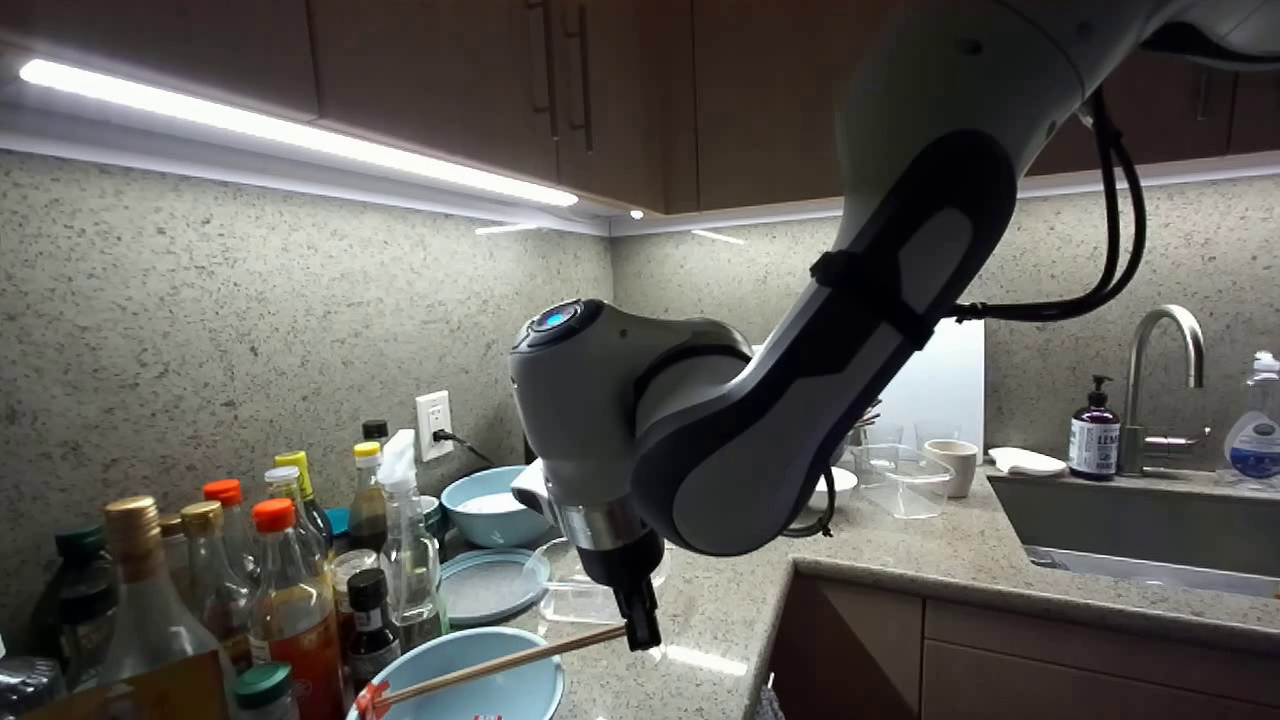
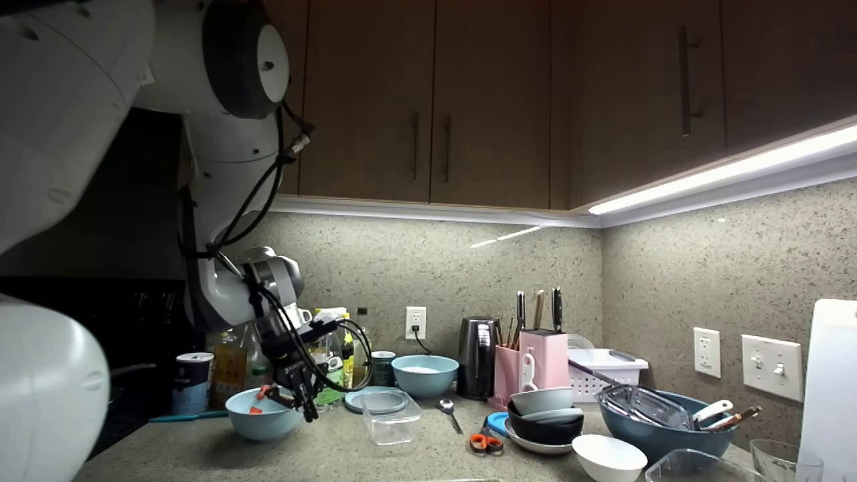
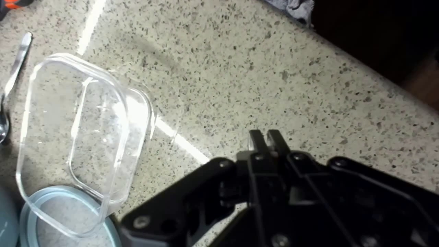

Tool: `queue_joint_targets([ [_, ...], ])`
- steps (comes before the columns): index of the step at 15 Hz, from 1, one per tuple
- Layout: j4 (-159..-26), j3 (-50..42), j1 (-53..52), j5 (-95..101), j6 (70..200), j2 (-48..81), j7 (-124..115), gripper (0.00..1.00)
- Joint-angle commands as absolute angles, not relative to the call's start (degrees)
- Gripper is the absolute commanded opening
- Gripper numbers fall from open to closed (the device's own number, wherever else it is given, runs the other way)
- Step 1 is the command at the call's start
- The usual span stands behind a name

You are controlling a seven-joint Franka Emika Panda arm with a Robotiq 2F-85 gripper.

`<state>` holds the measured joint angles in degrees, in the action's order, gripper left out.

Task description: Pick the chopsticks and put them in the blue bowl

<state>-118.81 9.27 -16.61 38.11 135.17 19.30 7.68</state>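
Note:
The chopsticks are thin tan sticks with red at the far end. In an exterior view they slant across the blue bowl, over its opening. I cannot tell whether they touch its rim. The pale blue bowl also shows in an exterior view, with red inside its outline. My gripper is beside the bowl, above the counter, shut on the near end of the chopsticks; it also shows in an exterior view. In the wrist view the fingers are nearly together; the chopsticks are hidden there.
Several bottles crowd one side of the bowl. A clear plastic container and a round blue lid lie nearby. Another blue bowl with white contents stands by the wall. A spoon and scissors lie farther along.

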Motion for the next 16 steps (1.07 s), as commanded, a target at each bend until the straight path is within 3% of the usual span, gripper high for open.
queue_joint_targets([
  [1,-119.6,8.1,-17.9,43.2,133.2,15.2,2.2,0.06],
  [8,-119.8,9.0,-16.9,44.9,127.2,9.1,-3.9,0.06],
  [16,-121.9,8.8,-14.3,42.0,110.2,3.9,-7.9,0.06],
])
